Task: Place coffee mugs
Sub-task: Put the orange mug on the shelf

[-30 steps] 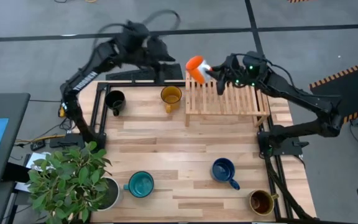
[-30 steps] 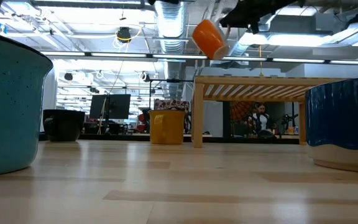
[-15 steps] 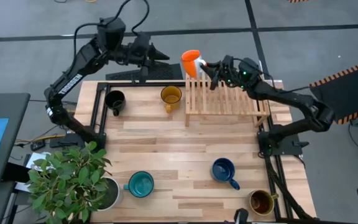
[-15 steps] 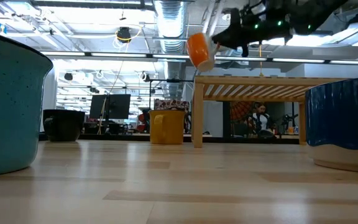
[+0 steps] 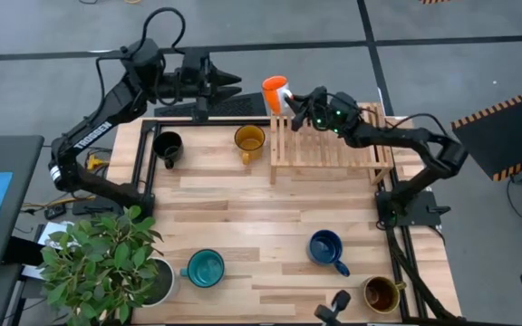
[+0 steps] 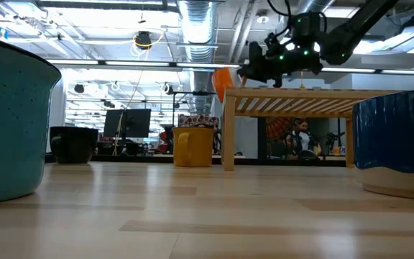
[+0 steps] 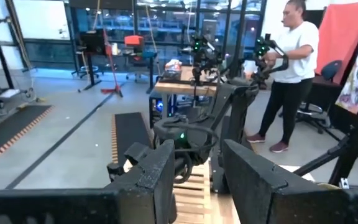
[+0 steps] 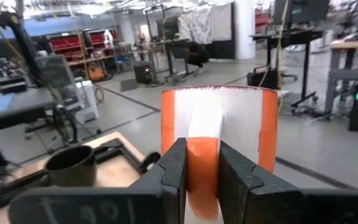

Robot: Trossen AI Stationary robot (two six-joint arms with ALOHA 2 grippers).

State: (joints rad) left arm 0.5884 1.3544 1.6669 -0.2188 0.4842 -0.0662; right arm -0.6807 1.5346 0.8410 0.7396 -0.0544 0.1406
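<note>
The orange mug (image 5: 275,91) hangs at the far left corner of the wooden rack (image 5: 329,143), with my right gripper (image 5: 294,101) shut on it. In the low view this mug (image 6: 222,80) shows level with the rack's top rail (image 6: 300,92). On the table stand the black mug (image 5: 167,147), yellow mug (image 5: 248,140), teal mug (image 5: 206,268), dark blue mug (image 5: 326,249) and olive-brown mug (image 5: 381,293). Beyond the far edge, my left gripper (image 5: 227,82) is open with nothing between its fingers. My right gripper pinches the orange mug's handle (image 8: 202,155) between its two fingers. The fingers (image 8: 174,171) come level from the table's right side. The mug sits roughly upright beyond the fingertips, off the table. Whether it touches the rack cannot be told.
A leafy plant in a white pot (image 5: 157,281) stands at the near left corner. The rack takes up the far right part of the table. A person (image 7: 291,68) stands in the room behind.
My right gripper has come down and a little toward the table's left with the orange mug. The mug has sunk from above the rack to the level of its top rail and turned from tilted to nearly upright. My left arm has swung toward the table's left, its gripper turning level.
</note>
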